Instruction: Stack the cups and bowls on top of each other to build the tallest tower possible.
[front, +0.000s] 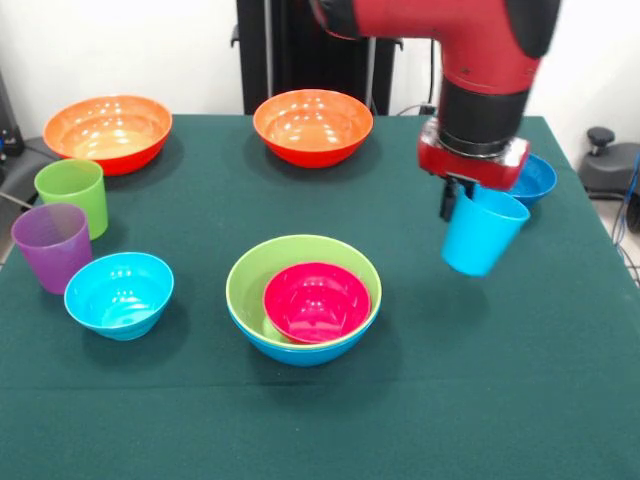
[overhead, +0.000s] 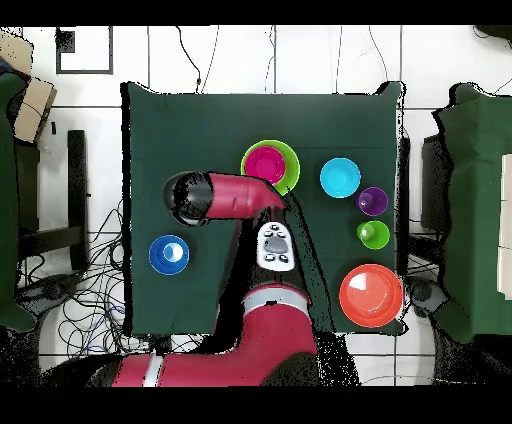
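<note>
Light blue cup tilted, lifted off table, pinched at rim by hand

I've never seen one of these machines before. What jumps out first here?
The big red arm comes down over the green table, its gripper holding a light blue cup tilted in the air. Mid-table sits the tower: a magenta bowl nested in a lime green bowl, inside a blue one.

My gripper holds the light blue plastic tumbler tilted above the table, right of the small magenta plastic bowl, which sits nested inside the large lime green plastic bowl.
</note>
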